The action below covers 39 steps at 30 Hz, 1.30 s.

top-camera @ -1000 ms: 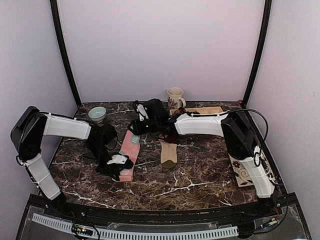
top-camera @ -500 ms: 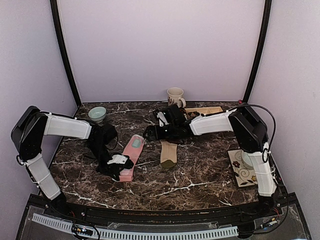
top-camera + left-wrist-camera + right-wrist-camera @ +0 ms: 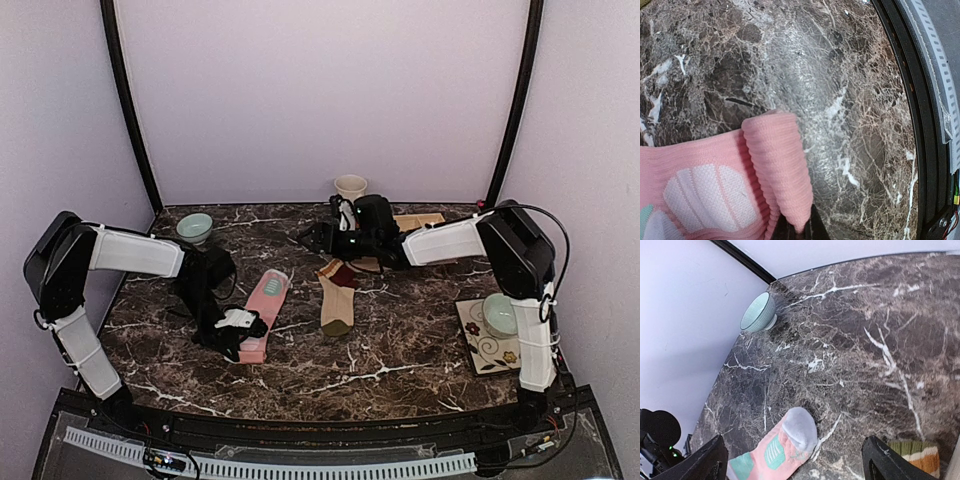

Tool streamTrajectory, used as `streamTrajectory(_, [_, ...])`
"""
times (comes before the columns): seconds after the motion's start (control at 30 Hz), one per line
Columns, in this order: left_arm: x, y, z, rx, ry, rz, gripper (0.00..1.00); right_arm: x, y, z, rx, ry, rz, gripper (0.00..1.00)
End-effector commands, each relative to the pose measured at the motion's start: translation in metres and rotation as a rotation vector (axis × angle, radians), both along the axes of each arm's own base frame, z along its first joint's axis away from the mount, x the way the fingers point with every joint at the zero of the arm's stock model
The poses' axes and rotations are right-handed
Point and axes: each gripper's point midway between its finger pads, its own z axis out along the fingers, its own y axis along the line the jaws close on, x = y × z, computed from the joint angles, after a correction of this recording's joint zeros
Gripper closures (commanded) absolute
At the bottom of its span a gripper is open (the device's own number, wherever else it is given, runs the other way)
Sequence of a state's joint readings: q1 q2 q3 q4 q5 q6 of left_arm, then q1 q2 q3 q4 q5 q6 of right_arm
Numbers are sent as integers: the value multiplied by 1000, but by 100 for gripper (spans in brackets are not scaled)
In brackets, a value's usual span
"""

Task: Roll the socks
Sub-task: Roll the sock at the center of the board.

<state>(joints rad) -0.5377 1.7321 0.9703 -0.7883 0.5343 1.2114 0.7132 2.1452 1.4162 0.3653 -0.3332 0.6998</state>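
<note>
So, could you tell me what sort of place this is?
Probably a robot test booth, not a home: plain lilac walls box in a marble-look tabletop, with household props like a mug and a teal bowl set out.

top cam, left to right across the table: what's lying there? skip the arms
Teal bowl → pink sock → tan sock → wooden tray → floral mat. Mug left out: it lines up with the tan sock.

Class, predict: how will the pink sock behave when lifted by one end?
Probably floppy: the pink sock folds softly where the left claw pinches it. Likely light, lying thin and flat. Its ribbed knit shouldn't slip.
</note>
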Motion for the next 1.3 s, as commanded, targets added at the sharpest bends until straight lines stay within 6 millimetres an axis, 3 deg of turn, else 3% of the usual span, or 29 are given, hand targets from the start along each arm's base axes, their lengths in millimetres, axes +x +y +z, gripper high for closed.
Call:
streamTrajectory(0.0, [1, 6, -8, 47, -9, -18, 100, -4, 20, 22, 8, -59, 41, 41])
streamTrajectory(0.07, [0, 7, -8, 49, -10, -20, 100, -2, 27, 20, 25, -28, 61, 88])
streamTrajectory(0.1, [0, 7, -8, 51, -7, -19, 100, -4, 33, 21, 50, -18, 86, 100])
streamTrajectory(0.27, [0, 7, -8, 53, -9, -20, 100, -17, 79, 11, 119, 42, 212, 100])
streamTrajectory(0.37, [1, 7, -9, 53, -9, -17, 100, -19, 99, -16, 86, 93, 243, 100])
streamTrajectory(0.4, [1, 7, -9, 54, -7, -18, 100, -17, 102, -33, 64, 114, 239, 100])
streamTrajectory(0.57, [2, 6, -8, 56, -5, -18, 100, -10, 106, -79, 4, 165, 210, 100])
streamTrajectory(0.73, [3, 6, -9, 59, -6, -18, 100, 3, 102, -100, -88, 142, 146, 100])
streamTrajectory(0.8, [3, 6, -9, 59, -6, -20, 100, 5, 100, -88, -97, 93, 131, 100])
streamTrajectory(0.97, [1, 7, -10, 60, -3, -24, 100, 2, 107, -16, -25, -51, 166, 100])
streamTrajectory(1.07, [2, 6, -10, 59, -5, -22, 100, -14, 110, 18, 52, -83, 226, 100])
streamTrajectory(1.17, [2, 6, -10, 57, -3, -23, 100, -36, 112, 18, 71, -58, 278, 98])
streamTrajectory(1.27, [1, 6, -10, 57, -2, -24, 100, -53, 110, -14, 18, -7, 286, 97])
